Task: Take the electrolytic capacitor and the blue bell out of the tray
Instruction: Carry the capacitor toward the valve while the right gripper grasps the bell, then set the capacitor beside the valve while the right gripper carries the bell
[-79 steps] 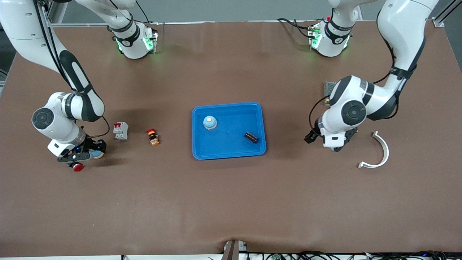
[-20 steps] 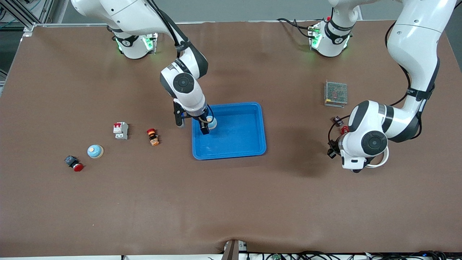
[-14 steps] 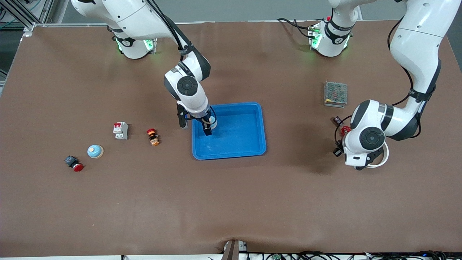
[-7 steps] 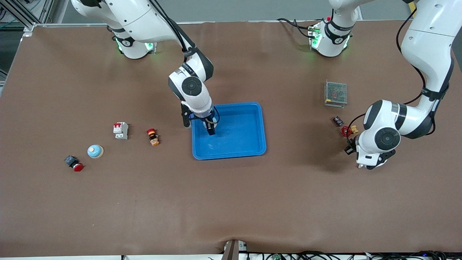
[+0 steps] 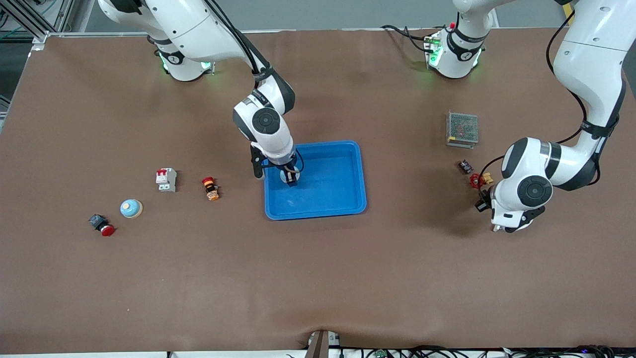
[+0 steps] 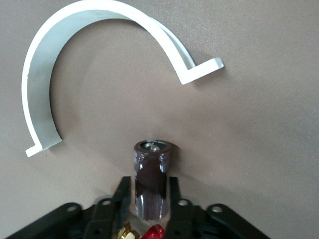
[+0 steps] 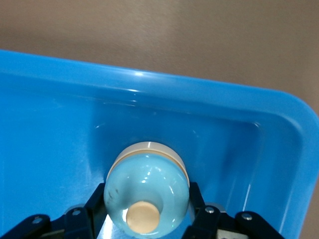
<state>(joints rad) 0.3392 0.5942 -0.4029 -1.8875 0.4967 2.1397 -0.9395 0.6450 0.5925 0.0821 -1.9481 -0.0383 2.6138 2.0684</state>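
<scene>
Item one: my right gripper (image 7: 147,211), fingers closed on the pale blue bell (image 7: 146,191), inside the blue tray (image 5: 343,199), at the corner toward the right arm's end.

Item two: my left gripper (image 6: 149,199), fingers flanking the brown capacitor (image 6: 151,179), grip uncertain, beside the white curved bracket (image 6: 60,55).
</scene>
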